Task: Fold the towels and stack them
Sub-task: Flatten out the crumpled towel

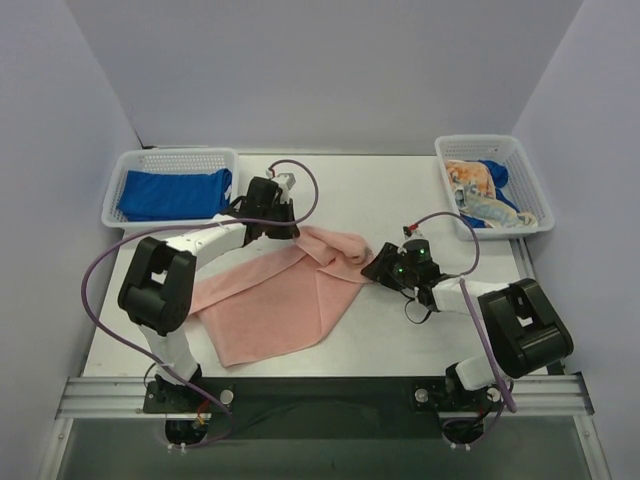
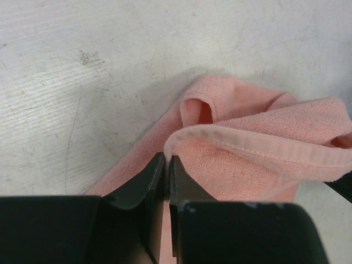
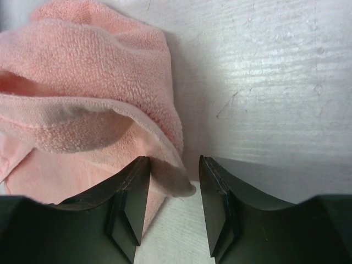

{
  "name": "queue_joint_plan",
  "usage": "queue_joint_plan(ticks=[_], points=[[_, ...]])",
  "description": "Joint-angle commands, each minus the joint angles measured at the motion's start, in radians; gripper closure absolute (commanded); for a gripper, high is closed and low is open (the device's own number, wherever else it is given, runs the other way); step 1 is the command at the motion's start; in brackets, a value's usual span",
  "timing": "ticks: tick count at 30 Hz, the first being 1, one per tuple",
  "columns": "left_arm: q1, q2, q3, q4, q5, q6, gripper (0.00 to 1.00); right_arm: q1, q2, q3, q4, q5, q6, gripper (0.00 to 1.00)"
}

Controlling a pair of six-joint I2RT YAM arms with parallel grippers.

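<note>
A salmon-pink towel lies spread on the table, its far edge bunched into folds. My left gripper is shut on that far hem; in the left wrist view the jaws pinch the pink towel at its edge. My right gripper sits at the bunched right corner. In the right wrist view it stands open, and a corner of the pink towel hangs between the fingers, against the left one. A royal-blue towel lies in the left basket. A white-and-orange towel and another blue one lie in the right basket.
A white mesh basket stands at the back left of the table and another at the back right. Bare white tabletop shows between them. Purple cables loop beside both arms.
</note>
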Motion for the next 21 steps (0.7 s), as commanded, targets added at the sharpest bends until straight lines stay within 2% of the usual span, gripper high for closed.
queue_joint_plan(ticks=[1, 5, 21], points=[[0.012, -0.055, 0.008, 0.025, 0.012, -0.006, 1.00, -0.011, -0.041, -0.035, -0.050, -0.052, -0.002, 0.60], [0.010, -0.060, 0.009, 0.027, 0.015, -0.010, 1.00, -0.014, -0.071, -0.041, -0.045, -0.077, -0.010, 0.67], [0.013, -0.067, 0.017, 0.020, 0.018, -0.012, 1.00, -0.069, -0.050, -0.090, 0.154, -0.158, 0.045, 0.73]])
